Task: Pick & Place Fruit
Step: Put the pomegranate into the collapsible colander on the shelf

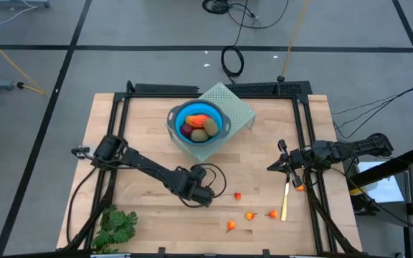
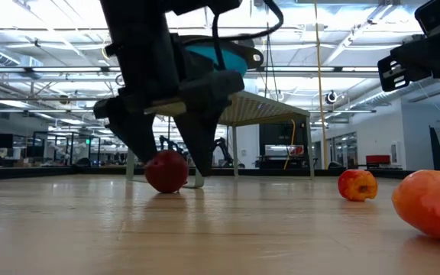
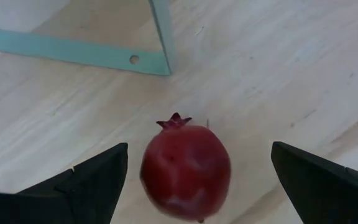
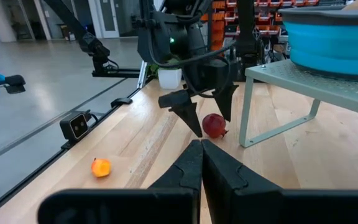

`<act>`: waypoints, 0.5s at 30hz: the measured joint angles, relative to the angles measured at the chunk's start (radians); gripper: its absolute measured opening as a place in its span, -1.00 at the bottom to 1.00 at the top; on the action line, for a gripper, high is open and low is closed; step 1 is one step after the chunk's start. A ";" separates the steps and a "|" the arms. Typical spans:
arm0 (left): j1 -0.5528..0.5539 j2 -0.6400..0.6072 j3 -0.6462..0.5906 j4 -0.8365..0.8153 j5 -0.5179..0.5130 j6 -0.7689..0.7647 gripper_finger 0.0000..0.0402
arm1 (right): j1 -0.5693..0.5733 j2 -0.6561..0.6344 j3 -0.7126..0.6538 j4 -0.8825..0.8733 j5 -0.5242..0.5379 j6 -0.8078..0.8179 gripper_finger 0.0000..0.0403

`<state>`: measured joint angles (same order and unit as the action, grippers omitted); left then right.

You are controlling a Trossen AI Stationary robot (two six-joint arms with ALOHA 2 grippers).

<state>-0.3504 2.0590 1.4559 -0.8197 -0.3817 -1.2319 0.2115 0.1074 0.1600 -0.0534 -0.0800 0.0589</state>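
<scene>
The blue bowl (image 1: 196, 126) on the green stand (image 1: 240, 109) holds several fruit; the left pincer (image 3: 194, 180) stands wide open astride a dark-red ball (image 3: 186, 172) on the table (image 1: 142, 122); the right pincer (image 4: 201, 163) waits shut, empty

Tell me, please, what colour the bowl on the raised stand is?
The bowl is bright blue, clearest in the high view.

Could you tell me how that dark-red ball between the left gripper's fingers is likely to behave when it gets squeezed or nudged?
The dark-red ball looks round and smooth, so it would probably roll on the bare table if one finger touches first. Its glossy skin may slip between the open left gripper fingers unless gripped centrally. It appears rigid, probably holding shape.
</scene>
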 joint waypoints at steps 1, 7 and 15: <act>0.001 0.002 0.000 -0.001 0.001 -0.004 0.97 | 0.000 0.000 0.000 -0.001 0.000 0.000 -1.00; 0.002 0.010 0.000 0.003 0.017 -0.004 0.97 | 0.000 0.000 0.000 -0.004 0.000 0.000 -1.00; 0.002 0.010 0.000 0.000 0.040 -0.004 0.97 | 0.000 0.000 0.000 -0.004 0.000 0.000 -1.00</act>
<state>-0.3481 2.0689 1.4559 -0.8196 -0.3416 -1.2358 0.2111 0.1074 0.1598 -0.0570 -0.0799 0.0589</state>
